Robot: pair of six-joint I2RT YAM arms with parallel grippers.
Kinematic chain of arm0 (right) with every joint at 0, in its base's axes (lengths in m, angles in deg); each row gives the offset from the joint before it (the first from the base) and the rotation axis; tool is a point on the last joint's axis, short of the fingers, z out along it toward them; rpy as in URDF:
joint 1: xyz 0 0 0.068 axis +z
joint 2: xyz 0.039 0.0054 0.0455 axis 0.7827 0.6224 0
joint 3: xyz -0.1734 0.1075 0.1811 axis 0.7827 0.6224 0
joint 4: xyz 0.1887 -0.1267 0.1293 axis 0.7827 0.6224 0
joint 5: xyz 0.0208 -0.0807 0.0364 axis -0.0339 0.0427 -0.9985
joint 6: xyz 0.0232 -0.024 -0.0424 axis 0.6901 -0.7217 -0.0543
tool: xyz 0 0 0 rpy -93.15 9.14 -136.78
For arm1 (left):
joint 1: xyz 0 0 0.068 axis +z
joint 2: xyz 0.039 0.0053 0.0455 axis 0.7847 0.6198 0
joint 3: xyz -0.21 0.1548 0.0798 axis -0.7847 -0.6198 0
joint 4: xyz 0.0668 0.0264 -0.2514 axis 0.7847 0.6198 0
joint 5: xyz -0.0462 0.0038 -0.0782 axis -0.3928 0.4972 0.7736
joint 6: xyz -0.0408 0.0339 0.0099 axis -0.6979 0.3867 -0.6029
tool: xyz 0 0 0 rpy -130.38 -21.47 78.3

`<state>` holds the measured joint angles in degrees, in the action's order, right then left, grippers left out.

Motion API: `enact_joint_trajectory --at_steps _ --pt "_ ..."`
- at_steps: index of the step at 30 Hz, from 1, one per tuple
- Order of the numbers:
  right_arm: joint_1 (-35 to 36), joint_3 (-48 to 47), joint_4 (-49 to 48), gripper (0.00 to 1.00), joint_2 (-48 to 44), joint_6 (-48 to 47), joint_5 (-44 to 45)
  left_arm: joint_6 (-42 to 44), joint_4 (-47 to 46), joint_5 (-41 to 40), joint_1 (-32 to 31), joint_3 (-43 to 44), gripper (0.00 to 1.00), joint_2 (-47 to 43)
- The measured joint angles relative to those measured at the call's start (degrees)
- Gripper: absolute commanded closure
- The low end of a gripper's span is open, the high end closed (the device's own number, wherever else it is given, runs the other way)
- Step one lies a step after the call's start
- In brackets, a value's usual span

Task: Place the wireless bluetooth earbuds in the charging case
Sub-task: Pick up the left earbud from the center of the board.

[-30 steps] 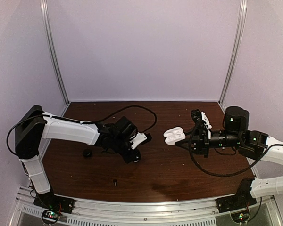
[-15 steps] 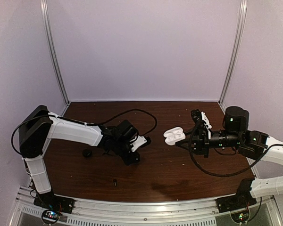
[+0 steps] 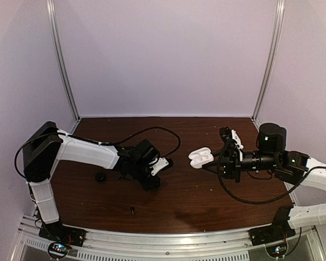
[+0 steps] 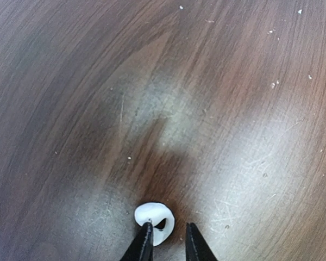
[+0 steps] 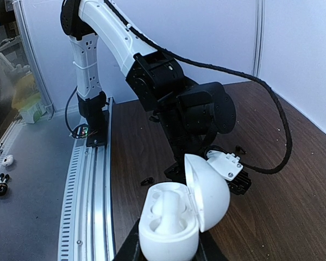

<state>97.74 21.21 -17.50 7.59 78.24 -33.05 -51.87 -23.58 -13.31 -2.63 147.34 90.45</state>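
One small white earbud [image 4: 154,218] lies on the brown table [image 3: 195,196]. My left gripper [image 4: 167,243] points down at it at a tilt with the jaws a little apart. The left fingertip [image 4: 144,239] overlaps the earbud's edge and the right fingertip stands clear of it. In the top view the left gripper [image 3: 152,182] hides the earbud. I see no second earbud. My right gripper [image 3: 220,160] is shut on the white charging case [image 3: 200,157] and holds it above the table. The case's lid [image 5: 209,190] is open and its hollows [image 5: 171,209] look empty.
A black round puck [image 3: 100,177] lies left of the left gripper. A small black bit [image 3: 132,209] lies near the front, and it also shows in the right wrist view [image 5: 146,181]. A black cable [image 3: 163,129] loops behind the left arm. A metal rail [image 3: 168,239] runs along the front edge.
My left gripper has come down slightly over the earbud, which showed beside it in the top view a second ago and is now hidden. The right arm has not moved.
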Motion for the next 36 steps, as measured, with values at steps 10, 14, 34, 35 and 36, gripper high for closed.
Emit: enact_joint_trajectory --at_steps 10,14,34,35,36 --pt "0.0 0.0 0.5 1.00 0.0 -0.2 0.4 0.0 0.0 -1.1 0.8 0.0 0.75 0.3" --pt "0.0 0.0 0.5 1.00 0.0 -0.2 0.7 0.0 0.0 -1.5 1.0 0.0 0.77 0.4" --pt "0.0 0.0 0.5 1.00 0.0 -0.2 0.9 0.2 0.0 -4.4 2.2 0.1 1.00 -0.2" --pt "0.0 0.0 0.5 1.00 0.0 -0.2 0.9 0.4 0.1 -4.7 2.5 0.1 1.00 -0.5" --pt "0.0 0.0 0.5 1.00 0.0 -0.2 0.9 0.5 0.1 -4.9 2.9 0.1 1.00 -0.9"
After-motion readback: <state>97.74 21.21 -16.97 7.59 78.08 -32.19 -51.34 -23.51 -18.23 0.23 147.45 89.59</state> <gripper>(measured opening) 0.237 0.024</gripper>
